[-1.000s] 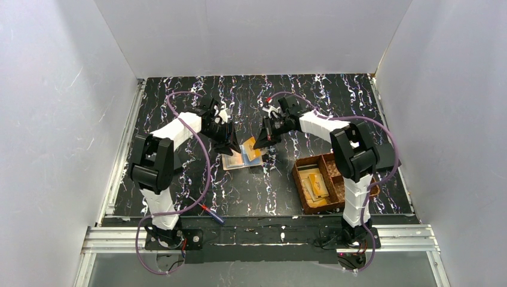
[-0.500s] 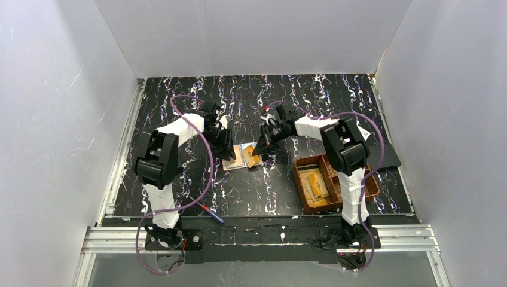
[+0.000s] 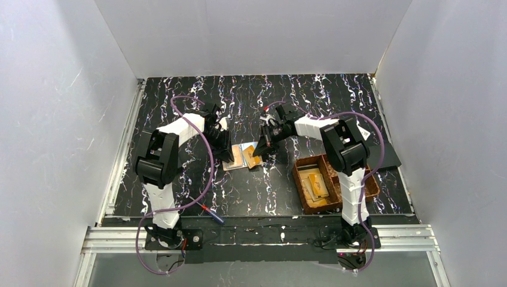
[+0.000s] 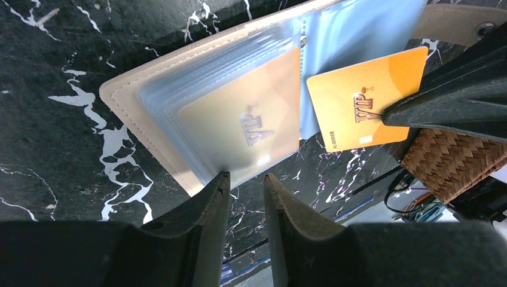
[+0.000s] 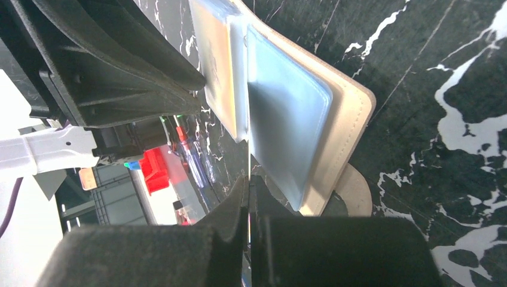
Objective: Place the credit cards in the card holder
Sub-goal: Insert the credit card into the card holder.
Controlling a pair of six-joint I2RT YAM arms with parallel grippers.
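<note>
The card holder (image 4: 128,107) lies open on the marbled table, a beige cover with clear sleeves, also seen as the card holder (image 3: 238,158) from above. One gold credit card (image 4: 251,125) sits inside a left sleeve. My right gripper (image 5: 249,179) is shut on a second gold credit card (image 4: 353,101), holding it by one edge against the holder's right half. My left gripper (image 4: 245,179) stands at the holder's near edge, its jaws a narrow gap apart with only table between them; one fingertip (image 4: 222,178) meets the sleeve's edge.
A brown woven basket (image 3: 297,179) with more cards (image 3: 315,184) stands right of the holder, close to the right arm. A screwdriver (image 3: 212,214) lies near the table's front edge. A flat black sheet (image 3: 390,156) lies at the far right.
Both grippers have come down and closer to the holder, the right one bringing the gold card onto its right half. The left jaws have narrowed.
</note>
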